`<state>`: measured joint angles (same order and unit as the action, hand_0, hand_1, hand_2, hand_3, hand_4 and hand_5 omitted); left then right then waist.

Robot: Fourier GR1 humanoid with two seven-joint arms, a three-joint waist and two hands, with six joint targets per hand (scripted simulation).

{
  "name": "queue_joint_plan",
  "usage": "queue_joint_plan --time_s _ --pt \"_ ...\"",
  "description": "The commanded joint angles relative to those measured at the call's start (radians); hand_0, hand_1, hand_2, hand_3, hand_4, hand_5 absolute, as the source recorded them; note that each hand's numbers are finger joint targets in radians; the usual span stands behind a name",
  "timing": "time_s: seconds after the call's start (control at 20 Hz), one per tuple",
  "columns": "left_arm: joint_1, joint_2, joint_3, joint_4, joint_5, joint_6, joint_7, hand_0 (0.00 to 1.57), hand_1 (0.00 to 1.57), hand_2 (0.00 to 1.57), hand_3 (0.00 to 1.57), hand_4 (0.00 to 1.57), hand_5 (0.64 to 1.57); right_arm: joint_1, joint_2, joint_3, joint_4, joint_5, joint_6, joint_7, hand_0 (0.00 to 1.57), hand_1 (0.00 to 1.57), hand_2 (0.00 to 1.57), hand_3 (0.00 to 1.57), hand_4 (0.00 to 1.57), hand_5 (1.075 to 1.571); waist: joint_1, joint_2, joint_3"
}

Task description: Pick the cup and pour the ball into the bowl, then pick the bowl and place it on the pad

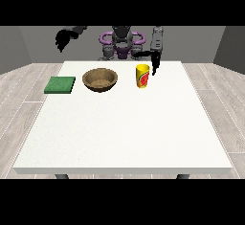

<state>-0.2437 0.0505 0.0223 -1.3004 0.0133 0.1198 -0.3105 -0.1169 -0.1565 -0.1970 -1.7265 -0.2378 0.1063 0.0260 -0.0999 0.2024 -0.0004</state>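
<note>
White tabletop [124, 133] fills the foreground, bare along its near edge, with three things lined up toward the far side. At the view's left lies a flat green pad [60, 84]; just beside it sits a brown wooden bowl [100, 80], and further right, apart from the bowl, stands an upright yellow cup [142, 76] with a red label. The ball cannot be made out. Just right of the cup, the hand at the view's right [155, 62] hangs with fingers straight and pointing downward, not gripping it. The hand at the view's left [62, 38] is raised above the table's far corner, fingers loosely drooping, holding nothing.
</note>
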Motion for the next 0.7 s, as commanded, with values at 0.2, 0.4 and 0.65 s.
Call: queue_joint_plan --time_s 0.2,0.4,0.65 --pt "-0.145 -0.008 0.069 0.317 0.006 -0.008 -0.153 0.00 0.00 0.00 0.00 0.17 1.422 -0.042 -0.033 -0.040 0.112 -0.016 0.044 -0.059 0.00 0.00 0.00 0.00 0.67 1.562 -0.013 -0.006 0.0001" --pt "-0.180 -0.015 0.110 0.444 0.014 0.007 -0.266 0.00 0.00 0.00 0.00 0.18 1.423 -0.035 -0.052 -0.046 0.094 -0.035 0.069 -0.046 0.00 0.00 0.00 0.00 0.68 1.564 -0.049 0.017 -0.0002" --pt "-0.237 0.024 0.156 0.571 0.036 -0.025 -0.331 0.00 0.00 0.00 0.00 0.89 1.555 -0.070 -0.076 -0.063 0.126 -0.047 0.080 -0.032 0.00 0.00 0.00 0.00 0.67 1.566 -0.030 0.022 -0.0002"
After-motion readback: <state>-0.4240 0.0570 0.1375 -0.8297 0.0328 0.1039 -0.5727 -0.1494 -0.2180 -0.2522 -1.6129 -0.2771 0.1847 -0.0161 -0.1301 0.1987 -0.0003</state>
